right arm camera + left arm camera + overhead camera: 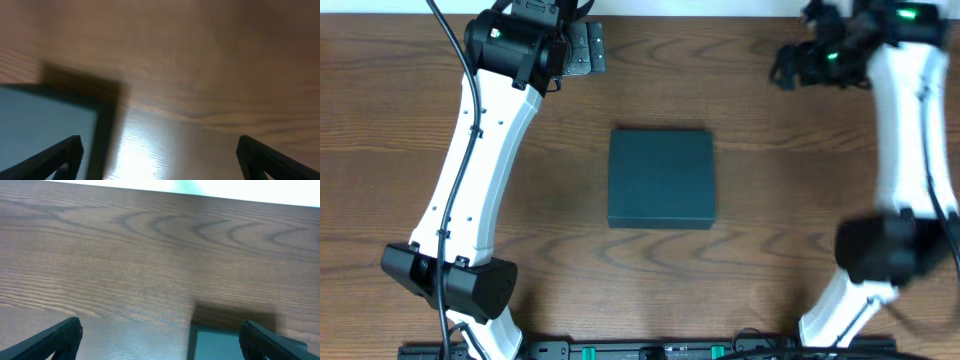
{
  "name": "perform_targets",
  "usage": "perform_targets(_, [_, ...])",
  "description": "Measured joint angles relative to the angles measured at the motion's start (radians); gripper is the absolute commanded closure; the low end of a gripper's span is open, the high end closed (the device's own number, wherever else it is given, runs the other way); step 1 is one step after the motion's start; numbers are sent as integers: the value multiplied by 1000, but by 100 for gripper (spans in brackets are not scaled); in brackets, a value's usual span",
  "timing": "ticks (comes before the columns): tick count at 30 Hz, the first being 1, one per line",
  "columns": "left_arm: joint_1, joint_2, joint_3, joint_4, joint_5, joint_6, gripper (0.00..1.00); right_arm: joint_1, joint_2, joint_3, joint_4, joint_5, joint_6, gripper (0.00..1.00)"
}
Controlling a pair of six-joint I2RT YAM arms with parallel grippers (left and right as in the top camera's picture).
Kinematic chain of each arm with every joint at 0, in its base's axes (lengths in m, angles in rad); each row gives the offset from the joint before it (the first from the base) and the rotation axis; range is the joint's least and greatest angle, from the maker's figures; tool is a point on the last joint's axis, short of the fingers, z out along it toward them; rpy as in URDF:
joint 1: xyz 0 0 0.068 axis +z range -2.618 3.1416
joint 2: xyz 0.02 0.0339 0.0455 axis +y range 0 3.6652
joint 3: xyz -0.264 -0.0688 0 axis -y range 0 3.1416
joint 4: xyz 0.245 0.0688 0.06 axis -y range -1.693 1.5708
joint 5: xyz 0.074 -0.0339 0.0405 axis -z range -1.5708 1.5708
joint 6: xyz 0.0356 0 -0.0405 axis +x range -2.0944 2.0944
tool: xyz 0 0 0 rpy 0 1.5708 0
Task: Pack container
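The closed container (661,178) sits at centre, nearly square. Left gripper (585,48) and right gripper (782,68) hover far-side, jaws apart, empty — it lies nearward between them, neither arm clearly closer.

My left arm (480,170) is a long white shell with rounded black joint housings (470,285) at each end. A thin black cable (457,175) runs along its side, and a grey metal plate (586,48) dotted with small screws sits at its wrist. My right arm (905,120) has the same white and black parts, partly blurred, with small green lights (905,14) glowing near its wrist. In both wrist views my fingertips (55,339) are matte black wedges.
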Motion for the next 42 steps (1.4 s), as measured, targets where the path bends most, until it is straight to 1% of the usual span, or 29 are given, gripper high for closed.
perform_targets(4, [0, 0, 0, 0, 0, 0, 1, 0, -211, 18, 0, 0, 0, 1])
perform_targets(7, [0, 0, 0, 0, 0, 0, 1, 0, -327, 23, -1, 0, 0, 1])
perform_targets(13, [0, 0, 0, 0, 0, 0, 2, 0, -464, 20, 14, 13, -21, 1])
perform_targets(15, [0, 0, 0, 0, 0, 2, 1, 3, -509, 16, 28, 23, -35, 1])
perform_targets(17, [0, 0, 0, 0, 0, 3, 1, 23, -573, 0, 59, 32, -64, 1])
perform_targets(21, [0, 0, 0, 0, -2, 3, 1, 109, -736, -84, 195, 32, -161, 1])
perform_targets(24, [0, 0, 0, 0, -4, 3, 1, 157, -895, -228, 352, 30, -241, 1])
perform_targets(28, [0, 0, 0, 0, -8, 3, 1, 167, -1085, -492, 596, 29, -266, 1])
perform_targets(31, [0, 0, 0, 0, -11, 3, 1, 167, -1197, -739, 798, 30, -240, 1])
perform_targets(33, [0, 0, 0, 0, -11, 3, 1, 167, -1255, -893, 893, 30, -208, 1])
perform_targets(37, [0, 0, 0, 0, -11, 3, 1, 167, -1367, -1205, 1051, 31, -138, 1])
perform_targets(42, [0, 0, 0, 0, -11, 3, 1, 167, -1511, -1503, 1211, 28, -91, 1])
